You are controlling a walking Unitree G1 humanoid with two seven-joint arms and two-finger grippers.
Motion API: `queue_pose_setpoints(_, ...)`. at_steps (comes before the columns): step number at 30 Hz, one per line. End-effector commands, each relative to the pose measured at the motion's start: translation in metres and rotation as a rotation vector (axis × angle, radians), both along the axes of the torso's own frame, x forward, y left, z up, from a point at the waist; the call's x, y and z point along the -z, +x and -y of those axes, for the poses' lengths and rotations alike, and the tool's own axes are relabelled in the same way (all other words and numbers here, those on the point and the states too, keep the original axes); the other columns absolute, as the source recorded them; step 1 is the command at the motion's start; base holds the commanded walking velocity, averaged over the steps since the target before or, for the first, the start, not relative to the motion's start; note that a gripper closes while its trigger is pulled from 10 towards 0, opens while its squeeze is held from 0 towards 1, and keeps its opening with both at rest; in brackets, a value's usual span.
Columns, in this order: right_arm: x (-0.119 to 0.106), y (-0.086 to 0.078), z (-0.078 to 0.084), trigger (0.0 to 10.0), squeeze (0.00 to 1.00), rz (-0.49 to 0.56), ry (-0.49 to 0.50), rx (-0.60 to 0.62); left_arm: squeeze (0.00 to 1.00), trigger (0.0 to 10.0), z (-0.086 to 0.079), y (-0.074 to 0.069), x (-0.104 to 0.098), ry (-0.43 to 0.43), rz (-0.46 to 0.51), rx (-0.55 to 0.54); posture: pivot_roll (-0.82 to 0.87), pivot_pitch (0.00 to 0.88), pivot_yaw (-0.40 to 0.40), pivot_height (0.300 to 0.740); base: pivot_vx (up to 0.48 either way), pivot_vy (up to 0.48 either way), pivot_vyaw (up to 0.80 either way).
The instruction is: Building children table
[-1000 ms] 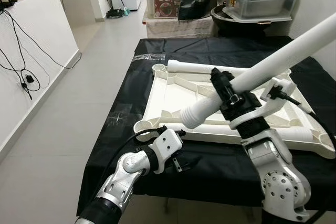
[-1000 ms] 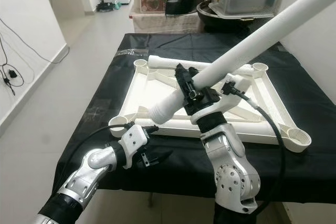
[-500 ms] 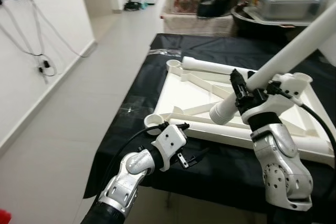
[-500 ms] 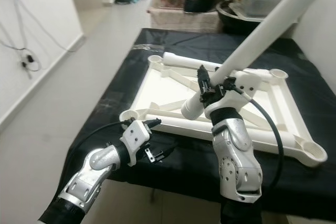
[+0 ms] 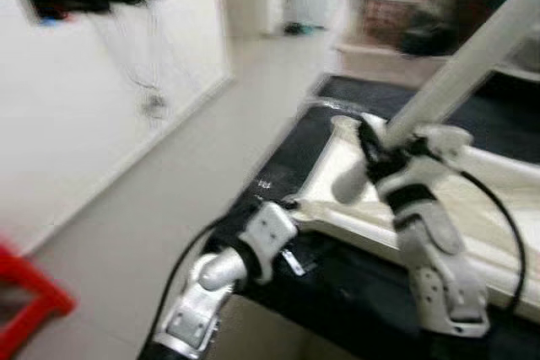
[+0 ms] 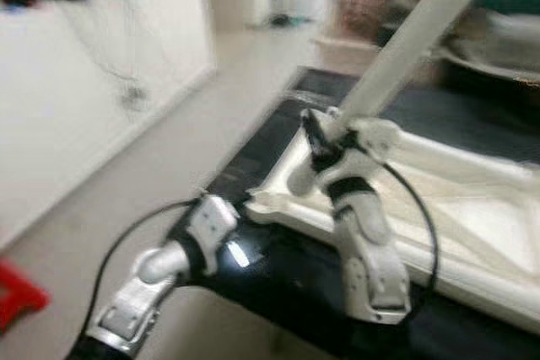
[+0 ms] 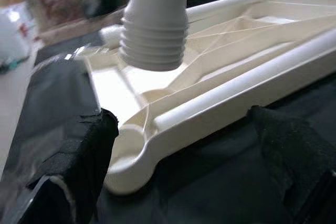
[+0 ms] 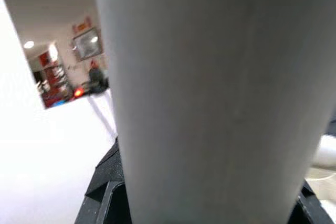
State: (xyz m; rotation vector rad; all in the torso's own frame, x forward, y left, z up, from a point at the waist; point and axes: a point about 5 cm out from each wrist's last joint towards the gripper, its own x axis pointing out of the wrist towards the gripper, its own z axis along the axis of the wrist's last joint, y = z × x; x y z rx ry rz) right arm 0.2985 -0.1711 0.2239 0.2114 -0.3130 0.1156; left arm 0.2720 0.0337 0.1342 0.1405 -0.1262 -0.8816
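Left eye view, blurred: the left tool (image 5: 291, 260) sits low at the near edge of the black-draped counter (image 5: 363, 292), fingers spread apart with nothing between them. Just ahead of it lies the cream table top (image 7: 220, 93), upside down, with raised ribs, white table legs lying along its edges and a round socket at its near corner. To the right, the right tool (image 5: 371, 145) is clamped on a long white table leg (image 5: 456, 82), slanting upward, whose ridged lower end (image 7: 153, 51) hovers above the corner socket.
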Motion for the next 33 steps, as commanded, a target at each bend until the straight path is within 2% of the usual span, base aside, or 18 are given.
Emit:
queue_pose_setpoints(1, -0.003, 0.002, -0.003, 10.0, 0.0, 0.014, 0.005, -0.005, 0.0, 10.0, -0.001, -0.001, 0.0, -0.009, -0.015, -0.011, 0.11, 0.0, -0.039, 0.74, 0.0, 0.0, 0.8)
queue_pose_setpoints(6, -0.003, 0.005, -0.005, 10.0, 0.0, 0.012, 0.008, -0.005, 0.0, 10.0, 0.0, -0.004, -0.002, -0.023, -0.032, -0.022, 0.11, 0.0, -0.047, 0.74, 0.0, 0.0, 0.8)
queue_pose_setpoints(16, -0.008, 0.02, -0.006, 10.0, 0.0, 0.009, -0.004, 0.001, 0.0, 10.0, 0.001, -0.013, -0.007, -0.05, -0.056, -0.041, 0.11, 0.0, -0.061, 0.74, 0.0, 0.0, 0.0)
queue_pose_setpoints(18, -0.008, 0.024, -0.007, 10.0, 0.0, 0.001, -0.015, -0.002, 0.0, 10.0, 0.001, -0.015, -0.009, -0.055, -0.06, -0.045, 0.12, 0.0, -0.068, 0.74, 0.0, 0.0, -0.8)
queue_pose_setpoints(27, -0.019, 0.044, -0.006, 10.0, 0.0, -0.004, -0.064, -0.008, 0.0, 10.0, 0.003, -0.021, -0.02, -0.09, -0.066, -0.047, 0.11, 0.062, -0.076, 0.74, 0.0, 0.0, 0.0)
queue_pose_setpoints(31, -0.023, 0.051, -0.006, 10.0, 0.0, -0.005, -0.097, -0.017, 0.0, 10.0, 0.003, -0.022, -0.02, -0.075, -0.059, -0.041, 0.11, 0.062, -0.088, 0.74, 0.0, 0.0, 0.0)
queue_pose_setpoints(33, -0.022, 0.056, -0.005, 10.0, 0.0, -0.012, -0.11, -0.019, 0.0, 10.0, 0.002, -0.024, -0.02, -0.072, -0.067, -0.048, 0.12, 0.059, -0.09, 0.74, 0.0, 0.0, -0.8)
